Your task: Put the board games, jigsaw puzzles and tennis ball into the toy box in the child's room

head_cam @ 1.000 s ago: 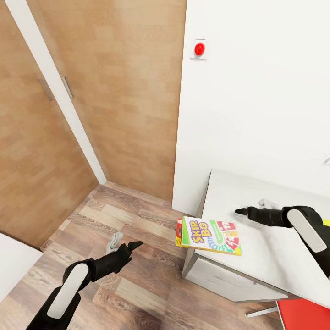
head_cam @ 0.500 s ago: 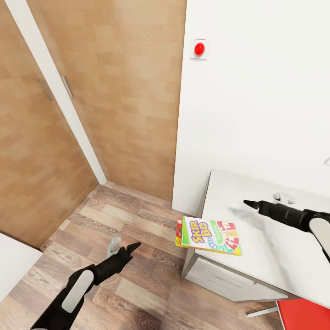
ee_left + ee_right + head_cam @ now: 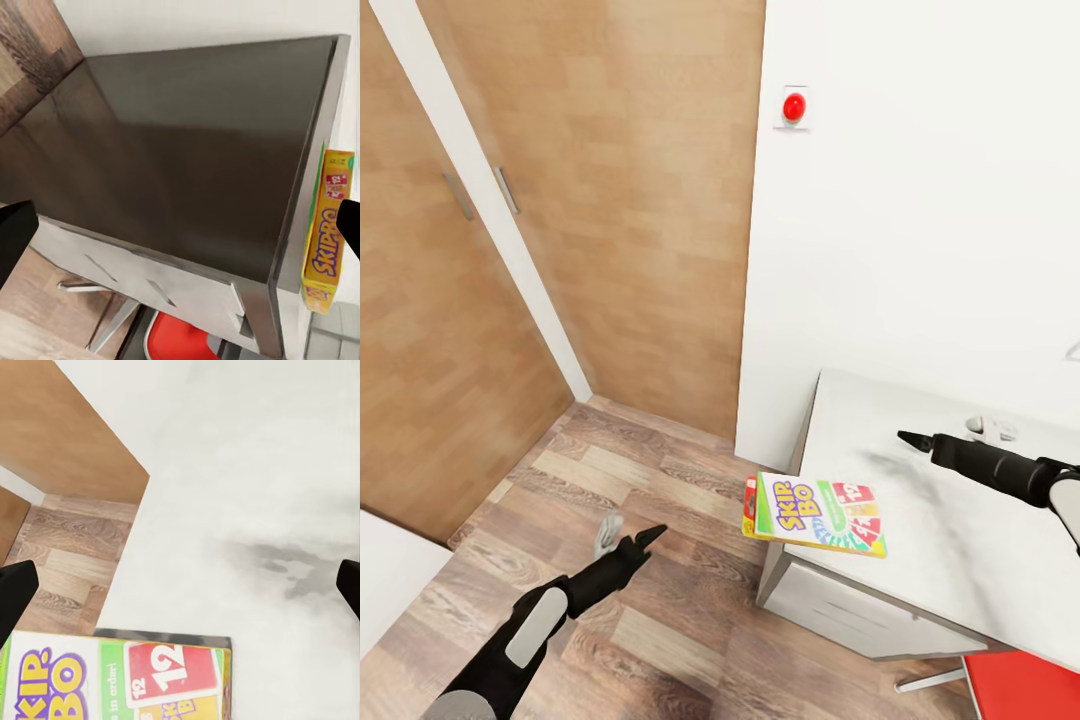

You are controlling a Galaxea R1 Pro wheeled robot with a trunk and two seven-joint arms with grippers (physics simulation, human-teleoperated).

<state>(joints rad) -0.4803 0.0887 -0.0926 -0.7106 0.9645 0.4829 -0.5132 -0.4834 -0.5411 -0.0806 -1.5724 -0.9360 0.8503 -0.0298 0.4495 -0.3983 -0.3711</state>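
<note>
The Skip-Bo board game [image 3: 820, 513], a green-edged yellow-and-red box, lies flat on the near left corner of the table [image 3: 960, 560], overhanging its edge. My right gripper [image 3: 908, 438] hovers open above the tabletop, a hand's width behind and to the right of the box, holding nothing. The right wrist view looks down on the box [image 3: 120, 679] and the pale tabletop [image 3: 262, 472]. Over the wood floor left of the table, my left gripper [image 3: 652, 535] is open and empty. Its wrist view faces the table's dark side panel [image 3: 187, 150] and the box's edge [image 3: 330, 225].
Wooden doors [image 3: 610, 200] fill the far left, and a white wall with a red button [image 3: 793, 107] stands behind the table. A red chair [image 3: 1020, 685] sits at the table's near right. A small white part of my right arm shows over the table.
My right gripper has pulled back to the right and slightly up, away from the Skip-Bo box. The left arm has shifted only a little. The box has not moved.
</note>
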